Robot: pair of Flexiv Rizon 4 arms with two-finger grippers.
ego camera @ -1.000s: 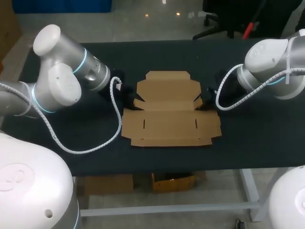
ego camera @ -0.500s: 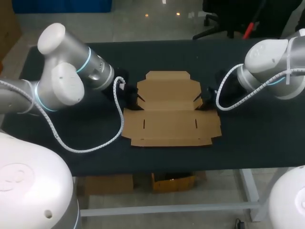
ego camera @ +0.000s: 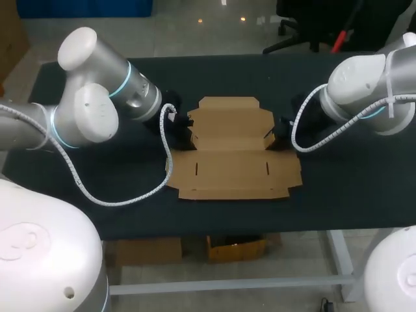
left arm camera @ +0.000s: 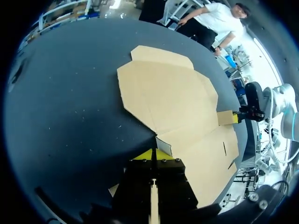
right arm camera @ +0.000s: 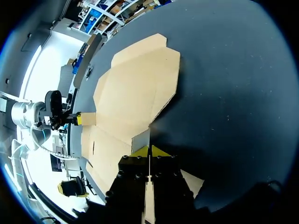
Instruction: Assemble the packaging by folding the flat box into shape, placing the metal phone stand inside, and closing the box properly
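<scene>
As the left tool (left arm camera: 153,153) slides inward to push up the 9 o'clock flap (right arm camera: 88,119) of the flat brown cardboard box (ego camera: 231,146) lying flat mid-way across the bench (ego camera: 338,195), the right tool (right arm camera: 149,150) presses against the 3 o'clock flap (left arm camera: 226,117), seemingly readying the side folds.

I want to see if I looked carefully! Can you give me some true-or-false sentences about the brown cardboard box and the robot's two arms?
1. The flat brown cardboard box lies unfolded on the black table. True.
2. A metal phone stand sits on the box. False: nothing lies on the box, and no stand is in view.
3. The left gripper is at one side edge of the box. True.
4. The right gripper is out by the table's front edge, away from the box. False: it is at the box's opposite side edge.
</scene>
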